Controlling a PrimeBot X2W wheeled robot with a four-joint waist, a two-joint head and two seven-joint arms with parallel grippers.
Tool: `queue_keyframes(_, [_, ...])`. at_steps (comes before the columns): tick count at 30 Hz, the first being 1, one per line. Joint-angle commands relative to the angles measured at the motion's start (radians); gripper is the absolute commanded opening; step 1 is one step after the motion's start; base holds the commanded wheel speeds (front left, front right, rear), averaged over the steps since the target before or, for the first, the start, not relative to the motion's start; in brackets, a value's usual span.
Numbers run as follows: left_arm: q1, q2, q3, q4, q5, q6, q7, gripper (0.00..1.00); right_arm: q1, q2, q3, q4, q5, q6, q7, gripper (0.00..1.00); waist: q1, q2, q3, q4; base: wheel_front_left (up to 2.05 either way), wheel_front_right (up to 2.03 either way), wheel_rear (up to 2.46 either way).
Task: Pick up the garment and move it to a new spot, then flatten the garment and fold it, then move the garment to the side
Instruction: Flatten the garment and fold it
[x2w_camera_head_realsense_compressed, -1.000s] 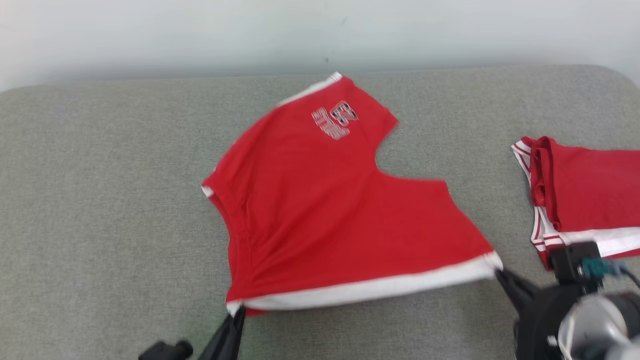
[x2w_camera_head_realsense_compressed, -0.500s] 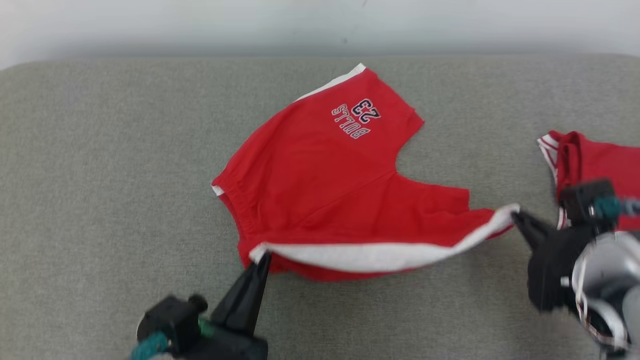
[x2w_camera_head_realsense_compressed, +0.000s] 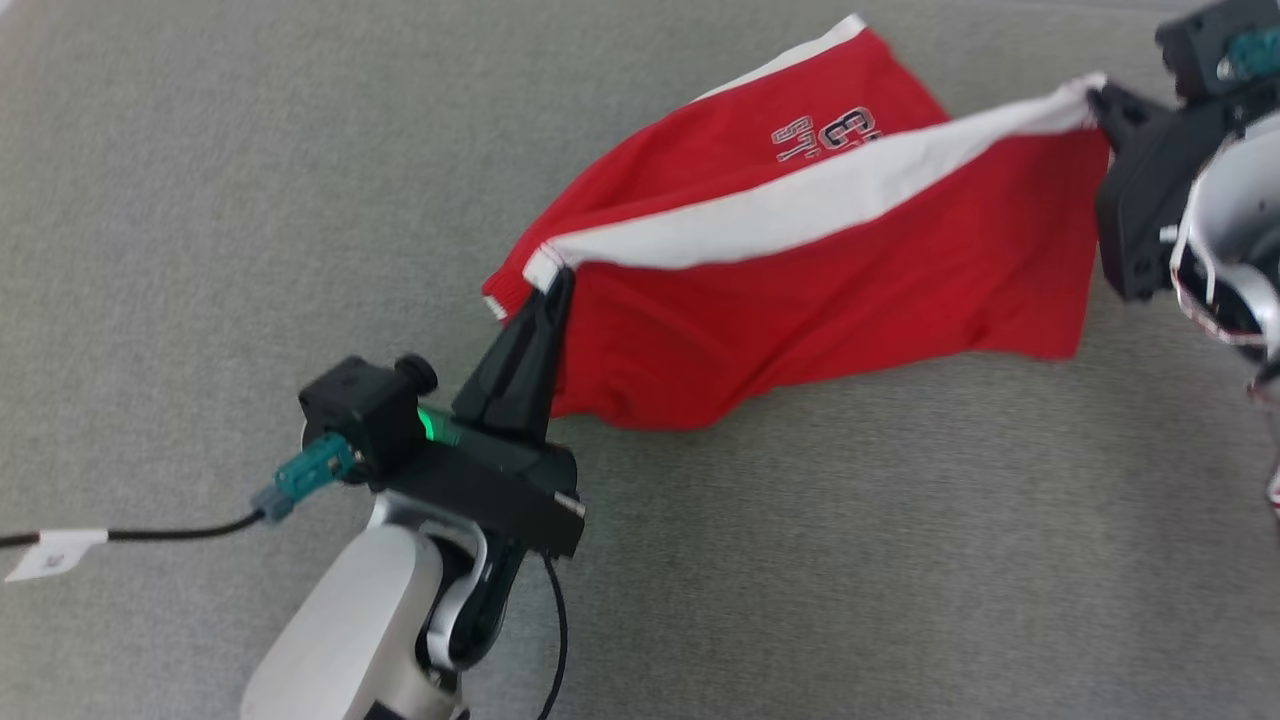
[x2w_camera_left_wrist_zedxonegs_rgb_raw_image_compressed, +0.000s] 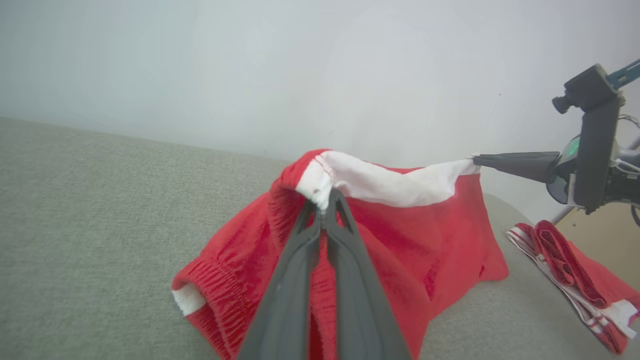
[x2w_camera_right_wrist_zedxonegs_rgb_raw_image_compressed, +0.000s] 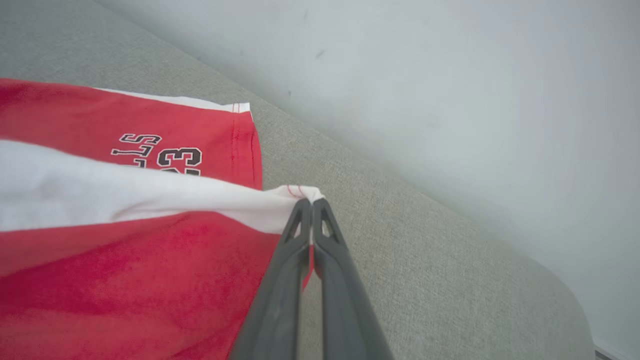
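Observation:
The garment is a pair of red shorts (x2w_camera_head_realsense_compressed: 800, 290) with a white hem band and dark "BULLS 23" print. Its near leg hangs lifted off the grey cushion, stretched between both grippers, while the far leg with the print (x2w_camera_right_wrist_zedxonegs_rgb_raw_image_compressed: 160, 150) still lies on the surface. My left gripper (x2w_camera_head_realsense_compressed: 556, 278) is shut on the white hem's left corner (x2w_camera_left_wrist_zedxonegs_rgb_raw_image_compressed: 320, 192). Up at the right, my right gripper (x2w_camera_head_realsense_compressed: 1095, 95) is shut on the hem's other corner (x2w_camera_right_wrist_zedxonegs_rgb_raw_image_compressed: 305, 196). From the left wrist, the right gripper (x2w_camera_left_wrist_zedxonegs_rgb_raw_image_compressed: 475, 159) shows pinching the band.
A grey fabric cushion (x2w_camera_head_realsense_compressed: 200, 250) spreads under everything, with a pale wall (x2w_camera_left_wrist_zedxonegs_rgb_raw_image_compressed: 250, 65) behind it. A second folded red garment with white stripes (x2w_camera_left_wrist_zedxonegs_rgb_raw_image_compressed: 575, 270) lies to the right. A black cable (x2w_camera_head_realsense_compressed: 150, 532) trails from my left wrist.
Both grippers have raised the white hem and carried it away from me over the far leg. The head camera has tilted down, so the whole picture has shifted.

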Motion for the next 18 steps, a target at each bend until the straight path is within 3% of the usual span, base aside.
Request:
queue_keyframes(1, [-0.03, -0.014, 0.008, 0.014, -0.016, 0.007, -0.005, 0.0, -0.045, -0.004, 0.015, 0.034, -0.009, -0.002, -0.026, 0.0, -0.0003, -0.0002, 0.073, 0.074, 0.0, 0.0, 0.0])
queue_keyframes(15, [-0.171, -0.081, -0.003, 0.174, -0.036, 0.016, -0.003, 0.0, -0.307, 0.078, 0.068, 0.35, -0.069, -0.002, -0.223, 0.0, -0.0003, -0.0002, 0.137, 0.161, 0.0, 0.0, 0.0])
queue_keyframes(16, [-0.183, -0.084, -0.007, 0.187, -0.033, 0.017, -0.008, 0.8, -0.315, 0.087, 0.074, 0.371, -0.067, -0.002, -0.234, 0.65, -0.0003, -0.0002, 0.14, 0.164, 0.0, 0.0, 0.0])
queue_keyframes(17, [-0.193, -0.088, -0.005, 0.199, -0.034, 0.023, -0.015, 1.0, -0.323, 0.094, 0.071, 0.391, -0.063, -0.002, -0.247, 1.0, -0.0003, -0.0002, 0.142, 0.168, 0.0, 0.0, 0.0])
queue_keyframes(18, [-0.202, -0.09, -0.005, 0.211, -0.029, 0.029, -0.024, 1.0, -0.334, 0.098, 0.07, 0.408, -0.063, -0.002, -0.264, 1.0, -0.0003, -0.0002, 0.143, 0.17, 0.0, 0.0, 0.0])
